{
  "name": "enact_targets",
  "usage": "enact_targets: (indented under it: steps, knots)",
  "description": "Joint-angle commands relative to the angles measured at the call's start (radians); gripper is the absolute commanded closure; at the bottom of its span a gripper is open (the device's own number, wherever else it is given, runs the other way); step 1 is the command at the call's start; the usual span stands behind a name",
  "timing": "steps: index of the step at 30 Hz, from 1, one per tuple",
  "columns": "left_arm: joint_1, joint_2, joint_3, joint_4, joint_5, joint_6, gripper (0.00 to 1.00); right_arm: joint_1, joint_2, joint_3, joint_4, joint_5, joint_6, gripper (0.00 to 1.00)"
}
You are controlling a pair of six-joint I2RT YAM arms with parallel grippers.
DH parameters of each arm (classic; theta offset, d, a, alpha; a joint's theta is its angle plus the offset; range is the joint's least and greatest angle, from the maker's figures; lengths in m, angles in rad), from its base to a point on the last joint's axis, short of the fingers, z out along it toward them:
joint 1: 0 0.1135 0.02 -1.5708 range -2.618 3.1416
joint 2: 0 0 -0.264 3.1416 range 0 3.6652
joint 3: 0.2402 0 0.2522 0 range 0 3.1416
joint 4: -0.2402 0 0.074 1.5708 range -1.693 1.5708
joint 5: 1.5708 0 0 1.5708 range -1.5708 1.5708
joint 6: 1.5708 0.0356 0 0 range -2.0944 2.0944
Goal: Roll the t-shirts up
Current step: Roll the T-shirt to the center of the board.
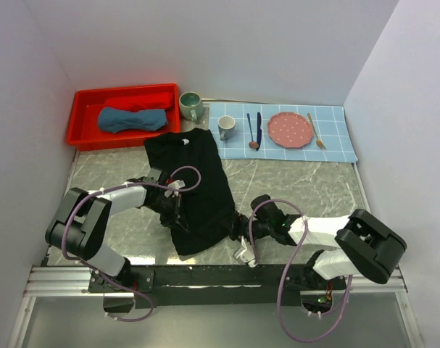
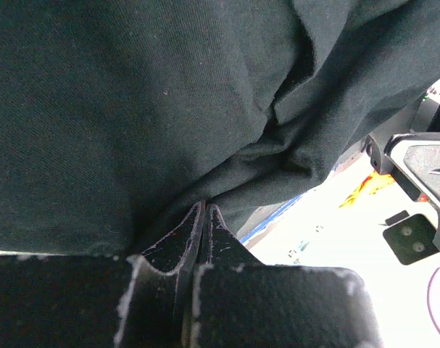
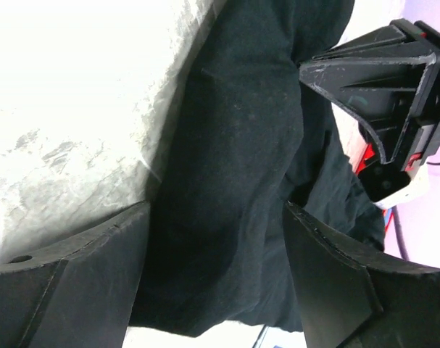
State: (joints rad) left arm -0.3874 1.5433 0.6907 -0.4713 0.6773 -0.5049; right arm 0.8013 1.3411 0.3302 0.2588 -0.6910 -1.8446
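The black t-shirt (image 1: 193, 185) lay spread on the marble table (image 1: 306, 185), collar toward the far side and hem toward the near edge, its near part rumpled. The teal t-shirt (image 1: 133, 119) sat bunched in the red tray (image 1: 85, 98) at the far left, well apart from both arms.

The left arm was folded with its elbow out to the left and its forearm reaching rightward, low over the table, so the left gripper (image 1: 175, 206) met the shirt's near-left edge. In the left wrist view, the left gripper (image 2: 204, 212) had its jaws pressed together on a pinched fold of the black cloth, which bunched outward from the tips.

The right arm lay low along the near-right side, its forearm pointing left, with the right gripper (image 1: 240, 228) at the shirt's near-right corner. In the right wrist view, the right gripper (image 3: 216, 268) stood wide, with black cloth lying between its fingers (image 3: 67, 290) and not clamped.

At the far right, a checked placemat (image 1: 335, 141) held a pink plate (image 1: 291, 129), cutlery and a white mug (image 1: 226, 127); a green mug (image 1: 191, 105) stood just beside the tray.
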Motion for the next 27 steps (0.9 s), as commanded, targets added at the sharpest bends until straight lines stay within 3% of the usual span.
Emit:
enact_targets:
  steps: [1, 4, 6, 8, 11, 19, 21, 22, 25, 26, 27]
  knots:
    - [0.004, 0.011, 0.032, 0.013, 0.031, 0.029, 0.99, 0.033, 0.058, -0.048, -0.119, 0.053, -0.008, 0.18]
    - [0.005, 0.017, 0.040, 0.014, 0.036, 0.029, 0.99, 0.073, 0.073, -0.060, -0.086, 0.106, 0.013, 0.18]
    - [0.005, 0.017, 0.038, 0.016, 0.036, 0.022, 0.99, 0.098, 0.091, -0.045, -0.102, 0.140, 0.077, 0.25]
    - [0.007, 0.008, 0.033, 0.016, 0.033, 0.019, 0.99, 0.125, 0.112, -0.005, -0.160, 0.172, 0.140, 0.40]
    - [0.016, -0.020, 0.027, 0.008, 0.005, 0.023, 0.99, 0.148, 0.133, -0.003, -0.145, 0.212, 0.205, 0.51]
    - [0.068, -0.041, 0.032, -0.012, -0.004, 0.031, 0.99, 0.157, 0.270, 0.173, -0.228, 0.268, 0.435, 0.56]
    - [0.071, -0.067, 0.030, -0.023, -0.015, 0.029, 0.94, 0.154, 0.279, 0.175, -0.240, 0.266, 0.433, 0.60]
    - [0.074, -0.078, 0.027, -0.026, -0.016, 0.029, 0.91, 0.154, 0.282, 0.179, -0.250, 0.266, 0.429, 0.64]
    - [0.079, -0.118, 0.032, -0.030, -0.018, 0.029, 0.88, 0.156, 0.291, 0.222, -0.320, 0.243, 0.441, 0.92]
    - [0.084, -0.136, 0.035, -0.035, -0.022, 0.034, 0.80, 0.154, 0.287, 0.231, -0.375, 0.234, 0.449, 0.99]
    - [0.087, -0.146, 0.039, -0.049, -0.030, 0.035, 0.73, 0.142, 0.256, 0.240, -0.410, 0.173, 0.449, 1.00]
